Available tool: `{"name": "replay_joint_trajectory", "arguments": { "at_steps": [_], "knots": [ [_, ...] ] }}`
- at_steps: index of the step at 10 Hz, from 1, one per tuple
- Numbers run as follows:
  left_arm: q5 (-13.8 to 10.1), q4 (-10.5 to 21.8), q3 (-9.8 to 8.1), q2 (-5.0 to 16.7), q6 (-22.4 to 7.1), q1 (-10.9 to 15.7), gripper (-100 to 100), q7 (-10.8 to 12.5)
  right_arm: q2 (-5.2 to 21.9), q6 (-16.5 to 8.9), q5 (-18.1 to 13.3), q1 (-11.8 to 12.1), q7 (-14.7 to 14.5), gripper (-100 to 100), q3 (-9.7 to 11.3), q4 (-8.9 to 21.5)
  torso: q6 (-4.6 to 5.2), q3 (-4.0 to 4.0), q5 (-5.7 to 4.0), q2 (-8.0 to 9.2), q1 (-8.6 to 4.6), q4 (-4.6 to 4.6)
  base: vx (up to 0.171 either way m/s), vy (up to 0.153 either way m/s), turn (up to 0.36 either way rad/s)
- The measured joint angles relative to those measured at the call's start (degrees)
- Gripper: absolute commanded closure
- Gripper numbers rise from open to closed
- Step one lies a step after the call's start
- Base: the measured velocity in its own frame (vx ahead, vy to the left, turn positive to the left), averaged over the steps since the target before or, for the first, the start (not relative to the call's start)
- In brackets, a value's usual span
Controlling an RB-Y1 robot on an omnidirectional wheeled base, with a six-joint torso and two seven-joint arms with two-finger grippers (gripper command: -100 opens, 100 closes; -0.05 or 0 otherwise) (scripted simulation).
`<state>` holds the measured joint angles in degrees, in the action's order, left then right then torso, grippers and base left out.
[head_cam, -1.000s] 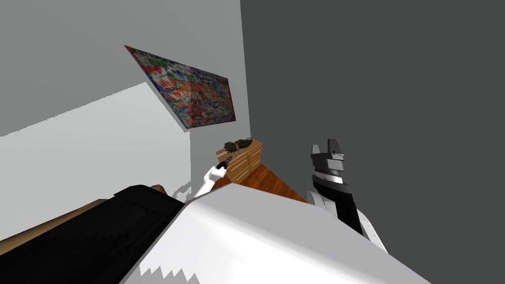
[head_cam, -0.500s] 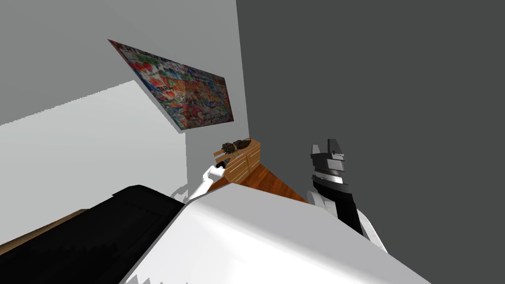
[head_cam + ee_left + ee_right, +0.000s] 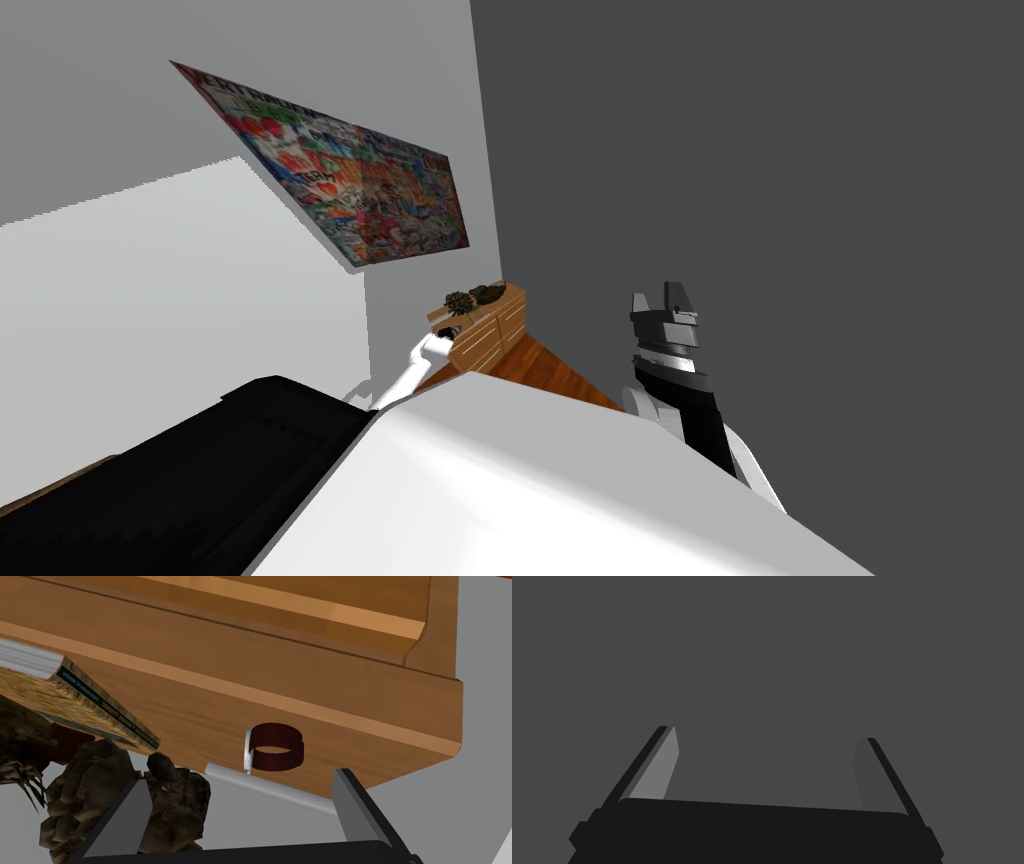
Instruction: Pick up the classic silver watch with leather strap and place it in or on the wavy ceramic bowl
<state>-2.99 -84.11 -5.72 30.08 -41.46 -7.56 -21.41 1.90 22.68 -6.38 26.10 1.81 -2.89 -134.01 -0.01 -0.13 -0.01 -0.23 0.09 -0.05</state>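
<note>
Driving forward had moved my head camera, and the left gripper (image 3: 451, 333) had neared the dresser (image 3: 495, 318). At the left wrist its fingers stood wide, with the watch (image 3: 274, 747) on the dresser top just ahead between them. Advancing straight would straddle the strap squarely before closing. At the right wrist the right gripper (image 3: 768, 733) gaped wide, empty.

On the far left wall, the colourful collage poster (image 3: 340, 175) carries one word I can read, "TEAM". White lettering on the dark green spine of the tan-covered book (image 3: 107, 711) is too small for me to read.
</note>
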Motion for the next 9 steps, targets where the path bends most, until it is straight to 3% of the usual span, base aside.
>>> {"name": "replay_joint_trajectory", "arguments": {
  "at_steps": [5, 6, 7, 9],
  "knots": [
    [-0.88, 2.44, -0.02, 3.27, -6.8, 0.75, -100, -1.3, 0.0, 0.0, 0.0, 0.0, 0.0, 0, 0.0, 0.0, 0.0, 0.03, -0.01, 0.05, -0.06, 0.01, 0.032, -0.002, -0.038],
    [-0.89, 2.49, -0.03, 3.33, -7.05, 0.76, 0, -1.35, 0.0, 0.0, 0.0, 0.0, 0.0, 0, 0.0, 0.0, -0.01, 0.06, -0.01, 0.11, -0.06, 0.02, 0.0, 0.0, 0.0],
    [-0.89, 2.48, -0.03, 3.33, -7.03, 0.76, -100, -1.35, 0.0, 0.0, 0.0, 0.0, 0.0, 0, 0.0, 0.0, -0.01, 0.09, -0.01, 0.16, -0.05, 0.03, -0.016, -0.002, -0.141],
    [-0.95, 4.87, -0.47, 3.6, -6.0, 1.41, -100, -0.98, 0.0, 0.0, 0.0, -0.01, 0.0, 0, 0.0, 0.0, 0.0, 0.17, -0.01, 0.3, -0.06, 0.06, -0.036, -0.001, -0.113]
  ]
}}
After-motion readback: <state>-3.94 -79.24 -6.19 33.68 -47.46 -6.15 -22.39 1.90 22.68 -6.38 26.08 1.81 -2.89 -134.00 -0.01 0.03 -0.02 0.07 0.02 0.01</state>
